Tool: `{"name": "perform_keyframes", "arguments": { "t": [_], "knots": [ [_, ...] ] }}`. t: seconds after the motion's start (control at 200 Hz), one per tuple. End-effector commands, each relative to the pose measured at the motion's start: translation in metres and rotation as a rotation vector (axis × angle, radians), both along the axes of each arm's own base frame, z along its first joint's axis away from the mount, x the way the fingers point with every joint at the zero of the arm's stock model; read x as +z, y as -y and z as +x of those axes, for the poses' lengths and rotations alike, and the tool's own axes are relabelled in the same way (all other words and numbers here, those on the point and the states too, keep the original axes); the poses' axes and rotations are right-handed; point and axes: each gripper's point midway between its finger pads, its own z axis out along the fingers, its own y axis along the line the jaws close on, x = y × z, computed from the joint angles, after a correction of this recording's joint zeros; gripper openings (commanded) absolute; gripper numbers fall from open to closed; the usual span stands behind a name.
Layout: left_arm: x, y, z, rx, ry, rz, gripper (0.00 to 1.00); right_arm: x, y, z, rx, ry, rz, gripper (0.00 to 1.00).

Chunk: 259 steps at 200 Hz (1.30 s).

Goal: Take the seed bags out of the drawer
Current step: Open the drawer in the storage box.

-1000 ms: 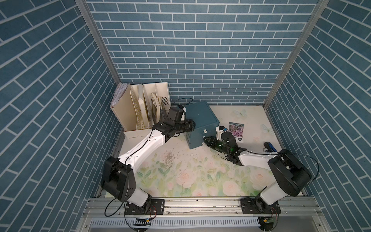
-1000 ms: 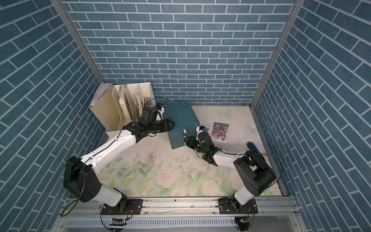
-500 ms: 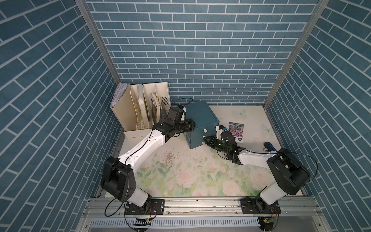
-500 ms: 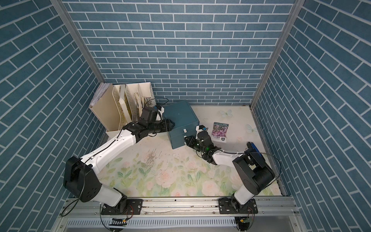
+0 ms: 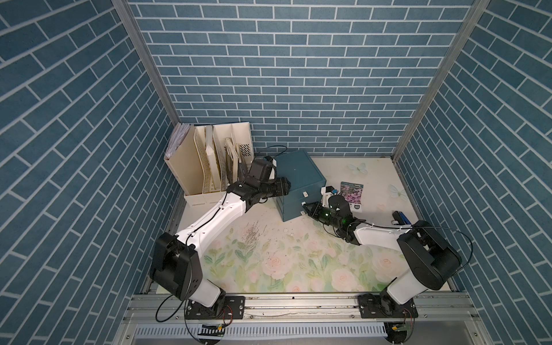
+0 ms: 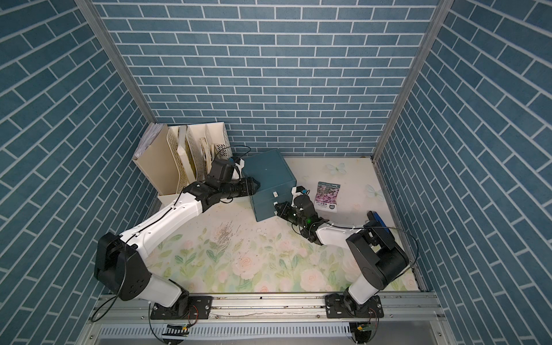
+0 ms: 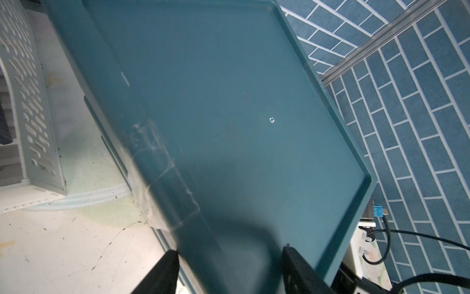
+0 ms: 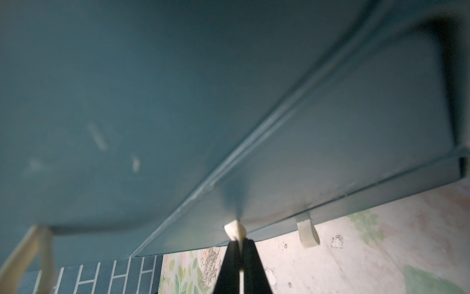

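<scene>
Right fingers had closed since a second ago, when they were parted just off the cabinet. They were now clenched on a small white tab on a drawer front. Which drawer it was couldn't be told. Arms otherwise barely shifted. A second tab hung free beside the pinched one, nearer the bench. In both top views the drawer fronts looked flush with the cabinet, so the insides were hidden.

Left fingers were at the cabinet's left side near its top edge. In the left wrist view the cabinet wall filled the gap between them, but they were parted, not grasping the cabinet.

One purple-pink seed bag lay flat on the bench, picture side up. It was right of the cabinet and just past the right wrist, clear of both and untouched.

Dark blue pens lay near the right wall by the right arm's elbow. A cream file rack stood in the back left corner, just beside the cabinet.
</scene>
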Motion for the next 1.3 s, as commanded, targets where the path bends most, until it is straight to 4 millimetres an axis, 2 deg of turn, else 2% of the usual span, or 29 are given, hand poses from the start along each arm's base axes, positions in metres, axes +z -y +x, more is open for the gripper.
{"name": "perform_keyframes", "arguments": {
  "t": [0.0,0.3,0.765,1.29],
  "knots": [
    [-0.034,-0.009,-0.015,-0.019,-0.102,0.086,0.68,0.017,0.001,0.004,-0.006,0.03,0.01,0.0],
    [-0.033,-0.008,-0.013,-0.013,-0.099,0.081,0.68,0.013,0.006,-0.015,0.024,-0.018,-0.019,0.0],
    [-0.033,-0.011,-0.014,-0.004,-0.098,0.087,0.68,0.0,0.011,-0.061,0.084,-0.079,-0.071,0.0],
    [-0.031,-0.013,-0.017,-0.004,-0.094,0.091,0.68,-0.014,0.034,-0.112,0.133,-0.14,-0.116,0.0]
  ]
}}
